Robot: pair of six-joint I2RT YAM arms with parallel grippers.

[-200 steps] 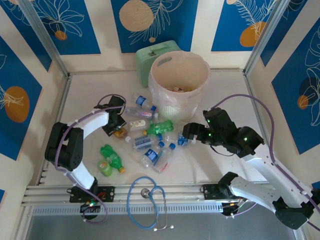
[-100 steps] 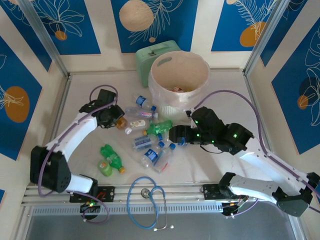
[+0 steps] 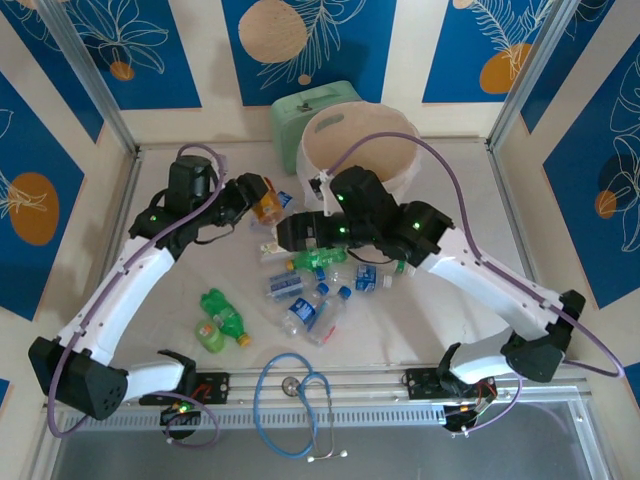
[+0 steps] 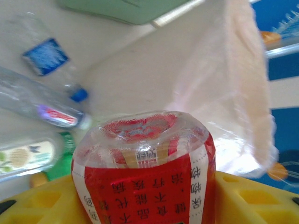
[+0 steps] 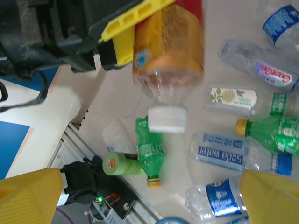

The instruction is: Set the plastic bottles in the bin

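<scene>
White table (image 3: 400,320) stands between blue patterned walls, with the bin (image 3: 378,150) at its far side. Left of the bin, the left gripper (image 3: 255,198) is clamped on a red-labelled bottle (image 4: 145,186), above the table. The right gripper (image 3: 288,233) hangs wide apart, holding nothing, over the other plastic bottles (image 3: 285,287) lying there.

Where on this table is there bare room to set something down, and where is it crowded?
Bare: the far-right stretch between the bin and the right wall; the near-right patch between the bottle pile and the right arm's base. Crowded: the middle in front of the bin, where bottles lie packed.
</scene>
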